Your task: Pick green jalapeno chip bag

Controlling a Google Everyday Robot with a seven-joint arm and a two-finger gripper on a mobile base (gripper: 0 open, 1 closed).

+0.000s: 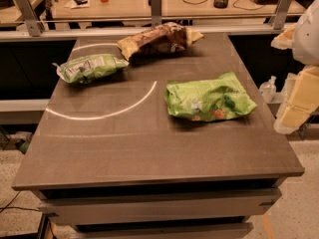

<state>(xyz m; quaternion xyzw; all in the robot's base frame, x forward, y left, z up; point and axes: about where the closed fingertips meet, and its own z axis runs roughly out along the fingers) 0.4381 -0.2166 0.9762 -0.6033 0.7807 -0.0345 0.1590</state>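
Observation:
The green jalapeno chip bag [89, 67] is a small, crinkled olive-green bag with a pale label patch. It lies flat at the far left of the dark table [149, 148]. My gripper [295, 108] shows as pale yellowish and white parts at the right edge of the view, beyond the table's right side. It is far from the bag and holds nothing that I can see.
A larger bright lime-green bag [209, 99] lies right of the table's centre. A brown and yellow bag [158, 39] lies at the back. A small clear bottle [268, 88] stands off the right edge. A rail with metal posts [155, 6] and a desk stand behind.

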